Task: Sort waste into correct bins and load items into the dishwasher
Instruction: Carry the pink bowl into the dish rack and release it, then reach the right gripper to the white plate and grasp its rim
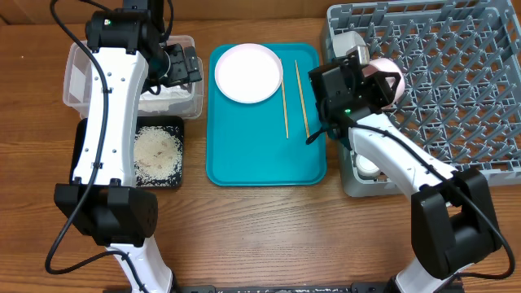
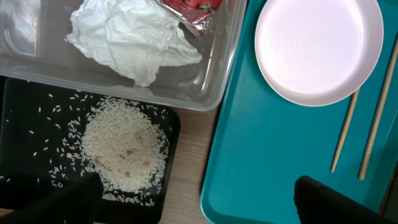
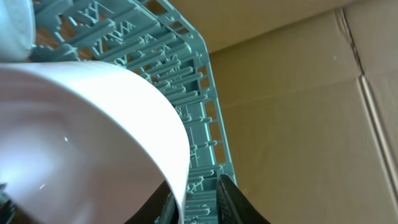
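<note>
My left gripper (image 1: 187, 69) (image 2: 196, 199) is open and empty, above the right part of the clear tub. The black tray holds the rice scraps (image 2: 124, 146). The clear tub (image 2: 205, 93) holds the crumpled napkin (image 2: 134, 37) and the red wrapper (image 2: 193, 7). A white plate (image 1: 248, 73) and the chopsticks (image 1: 285, 102) lie on the teal tray. My right gripper (image 1: 370, 81) (image 3: 202, 199) is at the left side of the grey dish rack (image 1: 456, 89). The rim of a pale pink bowl (image 3: 81, 137) lies against one finger; the other finger stands apart.
A pale bowl (image 1: 350, 41) sits in the rack's far left corner. A small white cup (image 1: 366, 167) sits in its near left part. The teal tray (image 1: 260, 155) lies between the bins and the rack. Brown cardboard (image 3: 311, 112) shows beyond the rack.
</note>
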